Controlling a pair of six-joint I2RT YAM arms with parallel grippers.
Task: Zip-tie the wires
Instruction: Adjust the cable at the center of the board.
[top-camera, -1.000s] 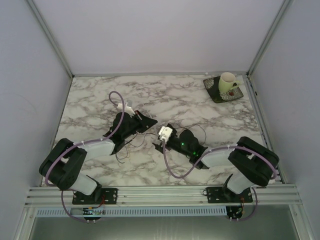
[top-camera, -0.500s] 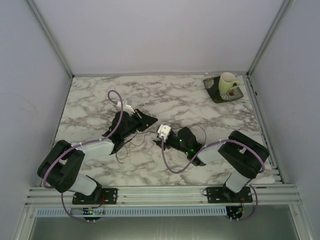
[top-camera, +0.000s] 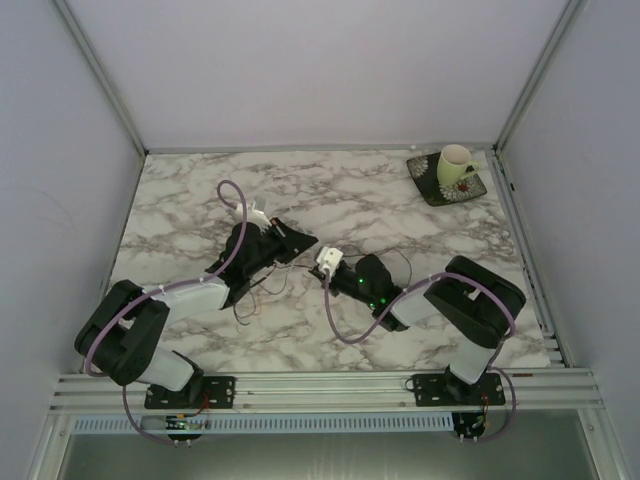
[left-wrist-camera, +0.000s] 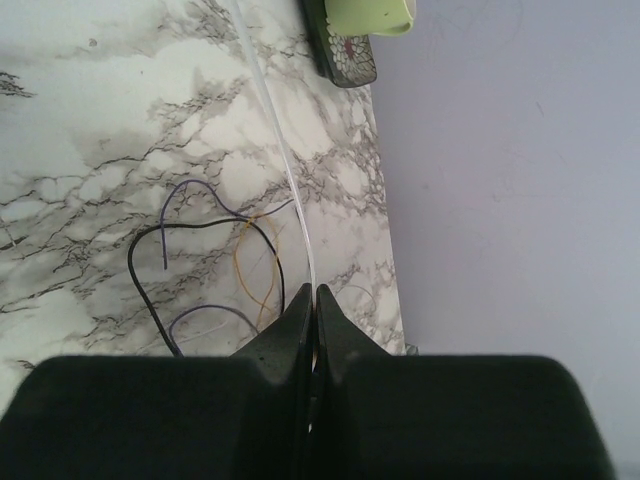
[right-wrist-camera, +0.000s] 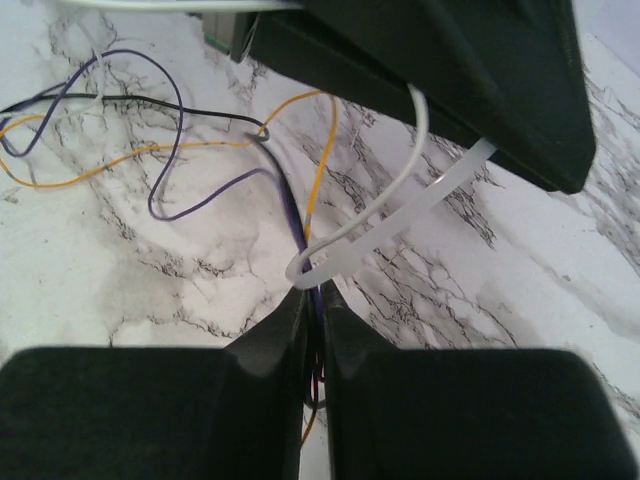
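The wires (right-wrist-camera: 290, 215), thin purple, orange and black strands, run in a bunch into my right gripper (right-wrist-camera: 314, 292), which is shut on them. A white zip tie (right-wrist-camera: 345, 250) loops around the bunch just beyond the fingertips. Its strap (left-wrist-camera: 285, 170) leads to my left gripper (left-wrist-camera: 314, 290), which is shut on it. From above, the left gripper (top-camera: 303, 243) and the right gripper (top-camera: 316, 272) meet near the table's middle. Loose wire loops (left-wrist-camera: 200, 235) curl on the marble beside them.
A light green cup (top-camera: 455, 163) stands on a dark patterned saucer (top-camera: 438, 190) at the back right corner. White walls and metal rails (top-camera: 320, 385) bound the marble table (top-camera: 180, 200). Thick purple cables arch over both arms.
The right gripper has closed from open onto the wire bunch at the zip-tie loop, and its arm has folded leftward. The left gripper stays shut on the strap.
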